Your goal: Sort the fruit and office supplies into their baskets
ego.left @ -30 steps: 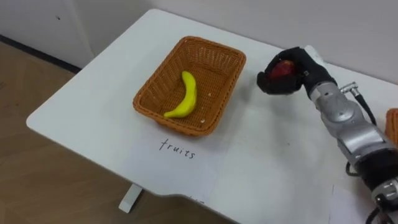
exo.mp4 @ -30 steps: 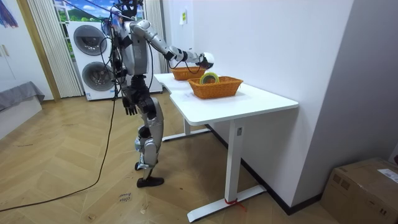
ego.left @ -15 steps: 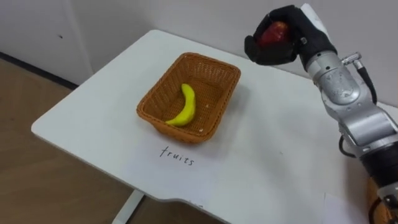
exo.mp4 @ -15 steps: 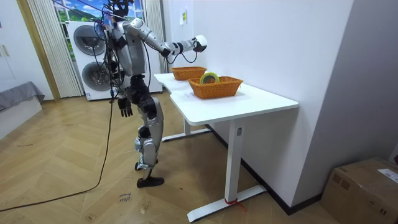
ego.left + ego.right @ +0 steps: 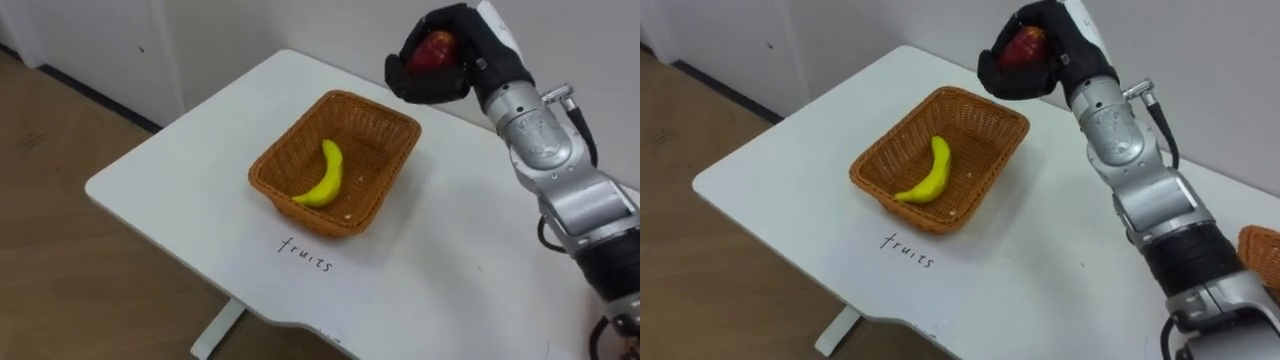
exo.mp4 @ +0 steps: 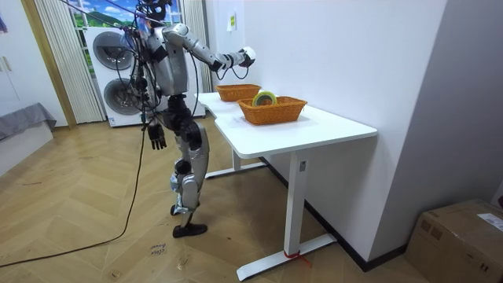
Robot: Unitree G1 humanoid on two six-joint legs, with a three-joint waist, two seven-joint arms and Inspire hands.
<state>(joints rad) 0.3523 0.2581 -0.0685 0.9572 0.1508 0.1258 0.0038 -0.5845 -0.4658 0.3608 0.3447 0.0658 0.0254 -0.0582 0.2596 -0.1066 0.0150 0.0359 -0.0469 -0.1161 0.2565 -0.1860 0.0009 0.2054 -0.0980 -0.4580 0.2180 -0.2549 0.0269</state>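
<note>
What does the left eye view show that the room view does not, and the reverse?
Left eye view: a banana lying in the fruit basket, a handwritten label before it, a red apple gripped by the right hand. Room view: the left hand hanging open by the hip, a tape roll in the nearer basket, washing machines behind. Both: the white table, the fruit basket, the raised right hand.

Banana point(image 5: 322, 178) in basket point(image 5: 290, 150) on table point(image 5: 180, 190), label point(image 5: 305, 255) just before it

Yellow banana point(image 5: 325, 177), orange-brown woven basket point(image 5: 380, 120), red apple point(image 5: 434, 47) at one o'clock of it, black right hand point(image 5: 420, 82), white surface point(image 5: 170, 185), black handwritten label point(image 5: 305, 254), tan herringbone floor point(image 6: 94, 236).
</note>
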